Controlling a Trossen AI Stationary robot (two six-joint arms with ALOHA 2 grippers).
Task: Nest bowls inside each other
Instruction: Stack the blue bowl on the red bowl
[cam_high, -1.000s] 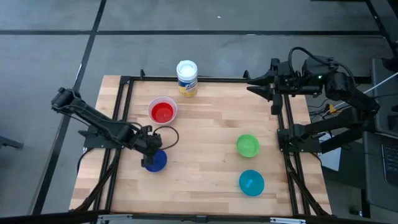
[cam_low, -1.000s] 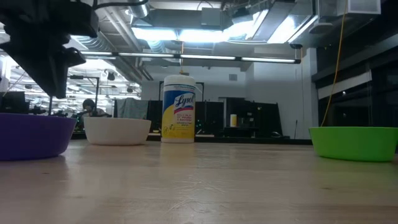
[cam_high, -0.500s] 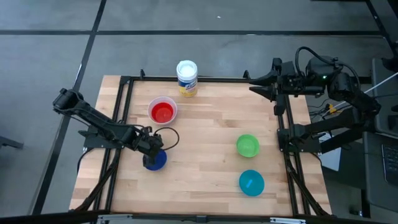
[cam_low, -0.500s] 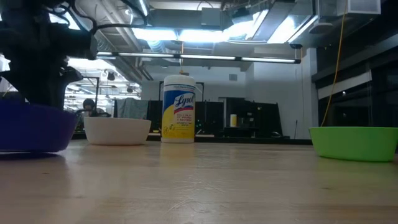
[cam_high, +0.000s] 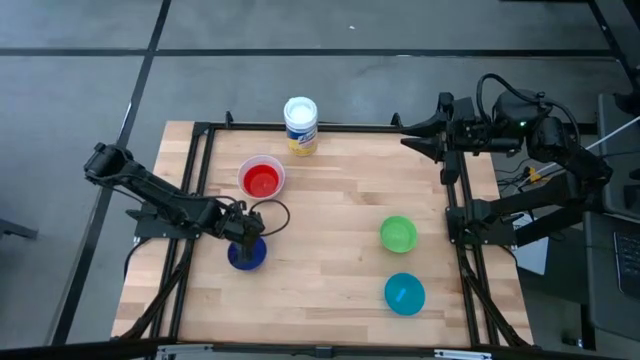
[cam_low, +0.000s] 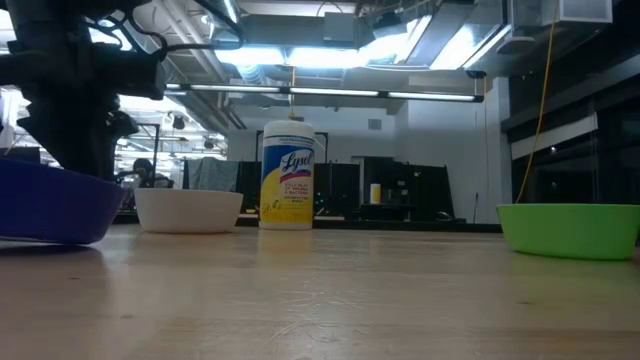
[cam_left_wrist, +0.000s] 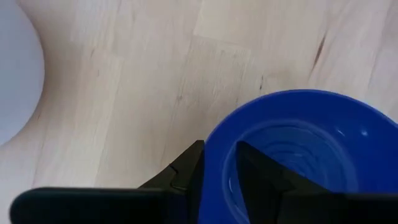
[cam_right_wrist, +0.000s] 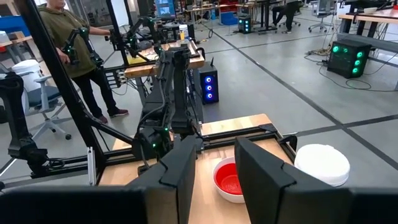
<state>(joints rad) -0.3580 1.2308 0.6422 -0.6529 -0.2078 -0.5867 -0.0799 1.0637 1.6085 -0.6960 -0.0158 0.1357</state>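
Observation:
The dark blue bowl (cam_high: 248, 255) sits near the table's left side, tilted in the low view (cam_low: 50, 205). My left gripper (cam_high: 243, 238) is shut on it from above. A red bowl (cam_high: 261, 180) rests nested inside the white bowl (cam_low: 188, 210) farther back. On the right the green bowl (cam_high: 398, 234) and the teal bowl (cam_high: 404, 293) stand apart on their bases. My right gripper (cam_high: 405, 135) hangs open, high over the far right corner, with nothing between its fingers (cam_right_wrist: 186, 162). My left gripper has the blue bowl's rim (cam_left_wrist: 216, 127) on the bowl's far side, with one finger (cam_left_wrist: 261, 177) inside the bowl and the other outside. The fingers slant steeply down from above. The bowl is tilted, its held side lower; whether its underside (cam_low: 50, 240) touches the table I cannot tell.
A tall white container with a blue-yellow label (cam_high: 300, 125) stands at the table's far edge behind the white bowl. Black frame rails (cam_high: 195, 180) run along the table's left and right sides. Bare wood lies in the middle (cam_high: 330, 250). A person (cam_right_wrist: 74, 56) stands beyond the table.
My left gripper has sunk toward the table at the blue bowl's far rim. The bowl, level a second ago, now stands tilted with its left side raised in the low view. My right arm has kept still.

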